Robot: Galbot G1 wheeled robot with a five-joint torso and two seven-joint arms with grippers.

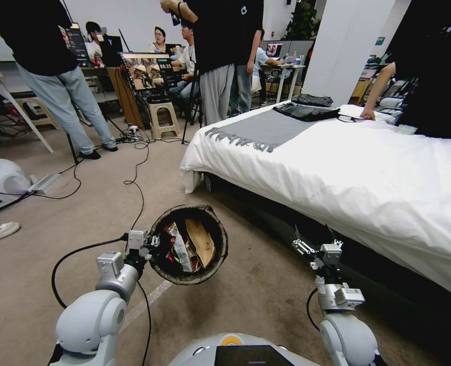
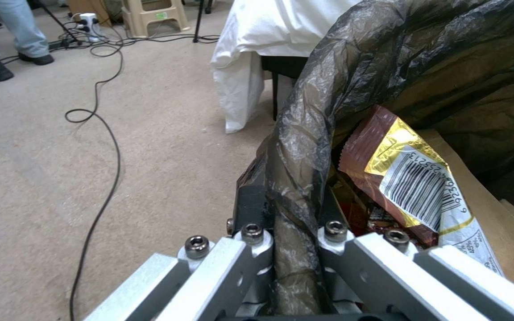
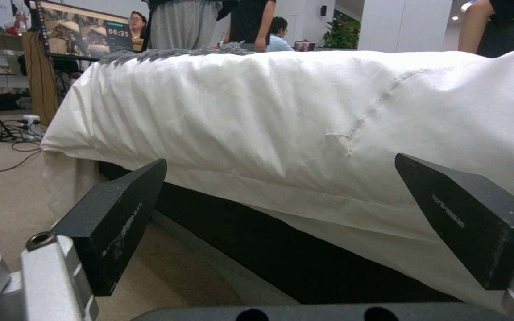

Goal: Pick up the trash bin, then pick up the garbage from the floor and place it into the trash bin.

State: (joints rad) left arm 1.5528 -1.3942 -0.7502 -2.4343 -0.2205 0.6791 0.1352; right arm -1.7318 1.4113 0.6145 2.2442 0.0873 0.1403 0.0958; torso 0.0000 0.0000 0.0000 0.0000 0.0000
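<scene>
My left gripper (image 1: 152,245) is shut on the rim of the trash bin (image 1: 216,223), holding it off the floor (image 1: 256,284) with its mouth tipped toward the head camera. The left wrist view shows the dark liner rim (image 2: 296,187) pinched between the jaws of the left gripper (image 2: 296,249). Garbage (image 1: 187,244) lies inside the bin: a brown-gold wrapper with a barcode (image 2: 415,178) and brown paper (image 1: 202,239). My right gripper (image 1: 314,235) is open and empty, held low beside the bed. Its two black fingers (image 3: 114,218) stand wide apart, facing the white bedsheet.
A bed (image 1: 347,168) with white sheets and a grey runner takes up the right side, its dark base (image 3: 257,249) close to my right gripper. Black cables (image 1: 139,188) trail over the carpet at left. People, a stool (image 1: 163,118) and a monitor (image 1: 147,71) stand farther back.
</scene>
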